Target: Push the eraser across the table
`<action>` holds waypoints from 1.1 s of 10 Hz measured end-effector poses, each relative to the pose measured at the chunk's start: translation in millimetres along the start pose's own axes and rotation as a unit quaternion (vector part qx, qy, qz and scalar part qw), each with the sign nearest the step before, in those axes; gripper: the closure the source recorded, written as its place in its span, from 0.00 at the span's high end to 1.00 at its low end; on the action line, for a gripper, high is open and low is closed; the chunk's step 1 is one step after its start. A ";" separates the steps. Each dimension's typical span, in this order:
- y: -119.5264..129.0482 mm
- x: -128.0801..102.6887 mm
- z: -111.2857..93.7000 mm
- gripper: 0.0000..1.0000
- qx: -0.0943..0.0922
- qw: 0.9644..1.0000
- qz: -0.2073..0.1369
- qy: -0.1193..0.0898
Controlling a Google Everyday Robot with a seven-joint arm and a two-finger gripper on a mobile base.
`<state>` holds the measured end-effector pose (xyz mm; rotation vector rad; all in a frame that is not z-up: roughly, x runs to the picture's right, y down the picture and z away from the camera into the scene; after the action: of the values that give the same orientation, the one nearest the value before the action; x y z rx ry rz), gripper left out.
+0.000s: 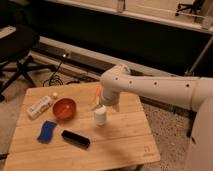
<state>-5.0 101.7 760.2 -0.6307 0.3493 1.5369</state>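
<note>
The black eraser (75,138) lies flat on the light wood table (125,140), near its front edge, left of centre. The white arm reaches in from the right. Its gripper (105,106) hangs over the table's middle, pointing down, up and to the right of the eraser and apart from it.
An orange bowl (64,108) sits behind the eraser. A blue pad (47,131) lies to the eraser's left. A white bottle (40,106) lies on its side at the left edge. A black office chair (17,47) stands on the floor at the far left.
</note>
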 end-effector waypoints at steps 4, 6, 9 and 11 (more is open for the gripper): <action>0.0 0.0 0.0 0.80 0.000 1.000 0.000 0.000; 0.0 0.1 0.0 0.80 0.000 1.000 0.000 0.000; -0.1 0.1 0.1 0.80 0.000 1.000 0.000 0.000; 15.4 6.1 -4.7 0.80 -0.017 1.000 -0.015 0.001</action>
<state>-19.2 102.7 750.5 -0.6613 0.3141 1.5168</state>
